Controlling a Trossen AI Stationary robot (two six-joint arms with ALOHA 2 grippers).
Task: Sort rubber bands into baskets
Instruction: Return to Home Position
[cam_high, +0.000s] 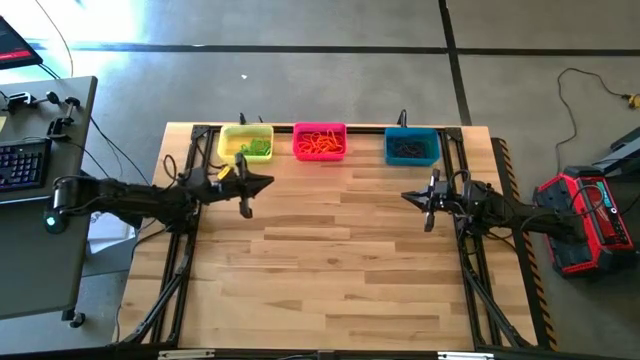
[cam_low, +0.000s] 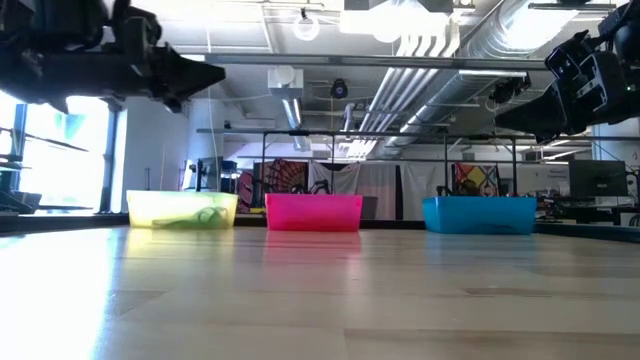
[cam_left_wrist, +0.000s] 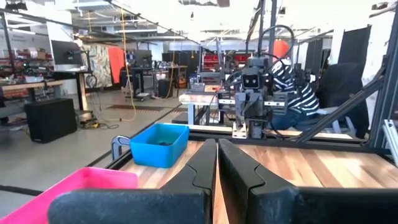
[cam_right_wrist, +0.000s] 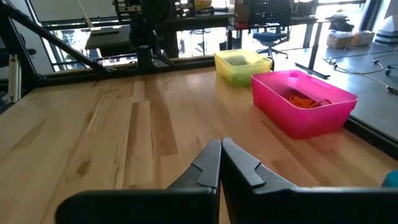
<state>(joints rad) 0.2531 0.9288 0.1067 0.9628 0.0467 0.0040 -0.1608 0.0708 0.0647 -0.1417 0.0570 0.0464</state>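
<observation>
Three baskets are standing in a row along the far edge of the wooden table: the yellow basket is holding green rubber bands, the pink basket is holding orange rubber bands, and the blue basket is holding dark rubber bands. The baskets are sitting near one another but apart. In the high view and both wrist views no loose band is showing on the bare wood, so the sorting is looking finished, with each colour lying in its own basket. The left gripper is hovering above the table just in front of the yellow basket, its fingers pressed together and carrying nothing. The right gripper is hovering in front of the blue basket, fingers likewise closed on nothing. Judging by this, the only thing left is for both arms to be drawing into their rest poses.
</observation>
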